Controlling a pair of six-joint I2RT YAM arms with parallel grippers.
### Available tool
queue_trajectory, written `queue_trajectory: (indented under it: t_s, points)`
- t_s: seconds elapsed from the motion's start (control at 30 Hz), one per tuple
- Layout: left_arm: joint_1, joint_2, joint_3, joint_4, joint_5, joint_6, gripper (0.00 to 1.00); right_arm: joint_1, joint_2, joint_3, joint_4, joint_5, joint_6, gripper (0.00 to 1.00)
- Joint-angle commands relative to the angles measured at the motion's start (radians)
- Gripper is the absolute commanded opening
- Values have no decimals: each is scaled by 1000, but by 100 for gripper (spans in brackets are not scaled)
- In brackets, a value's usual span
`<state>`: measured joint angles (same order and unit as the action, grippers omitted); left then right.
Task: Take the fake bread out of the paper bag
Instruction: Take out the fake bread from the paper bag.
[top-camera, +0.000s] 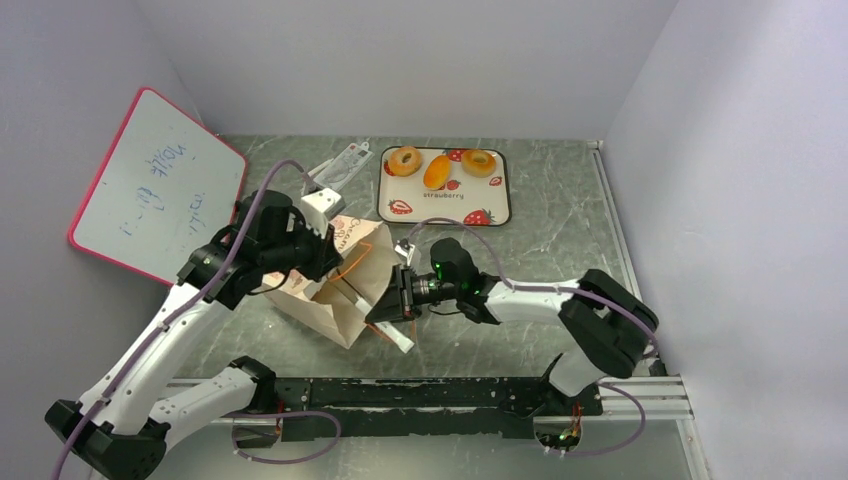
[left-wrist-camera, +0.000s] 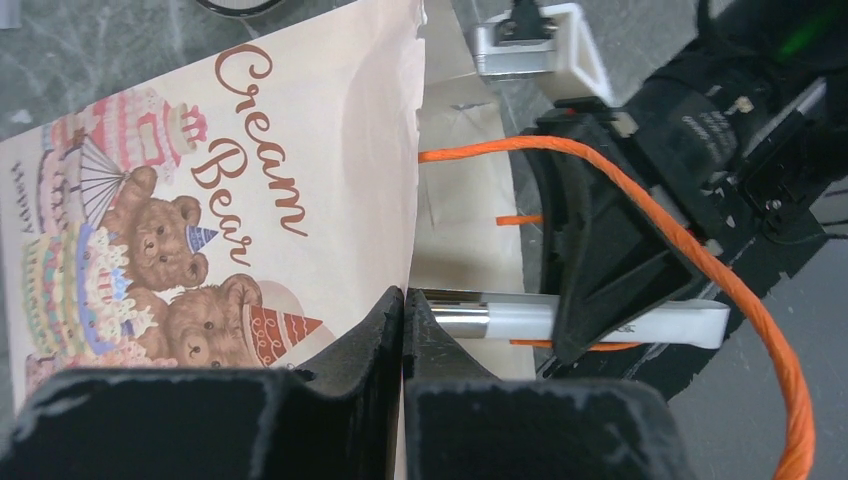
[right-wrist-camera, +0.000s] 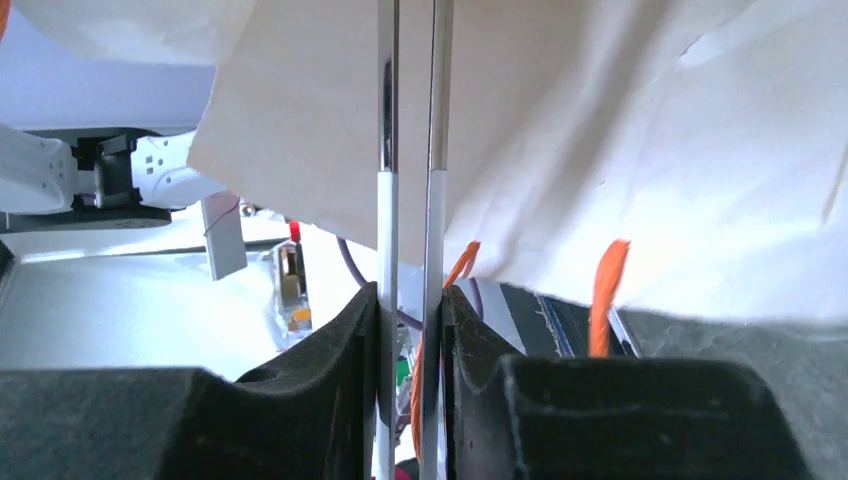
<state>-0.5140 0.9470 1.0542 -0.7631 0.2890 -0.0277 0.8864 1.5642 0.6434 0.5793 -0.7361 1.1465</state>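
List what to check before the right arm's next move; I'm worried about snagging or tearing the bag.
1. Left gripper pinches the paper bag edge: ok, its fingers are closed on the paper.
2. Right gripper holds the tongs: ok, both blades sit between its fingers.
3. Tong tips gripping a piece: cannot tell, the tips lie out of view.
4. Bag emptied: cannot tell, the interior is hidden; three fake bread pieces lie on the tray.
5. Orange handle clear of the right gripper: not ok, it crosses the gripper's body in the left wrist view.
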Motion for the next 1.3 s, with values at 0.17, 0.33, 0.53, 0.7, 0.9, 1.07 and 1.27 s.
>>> queue_trajectory:
  t_s: [0.17, 0.33, 0.53, 0.7, 0.9, 1.07, 1.27]
  points:
    - [5, -49, 14, 52, -153, -51, 7, -38, -194, -39, -221, 56, -105, 0]
    - [6, -55, -4, 68, -209, -72, 7, -64, -267, -82, -274, 59, -115, 0]
    - [6, -52, -16, 65, -309, -115, 7, -88, -324, -80, -344, 64, -133, 0]
    - [5, -50, -44, 75, -365, -149, 7, -112, -371, -42, -432, 81, -155, 0]
    - [5, -45, -66, 87, -416, -184, 7, -148, -404, 11, -536, 95, -185, 0]
    - [5, -31, -72, 87, -465, -204, 7, -169, -416, 65, -614, 124, -210, 0]
    - [5, -28, -101, 103, -543, -231, 7, -211, -453, 121, -717, 174, -226, 0]
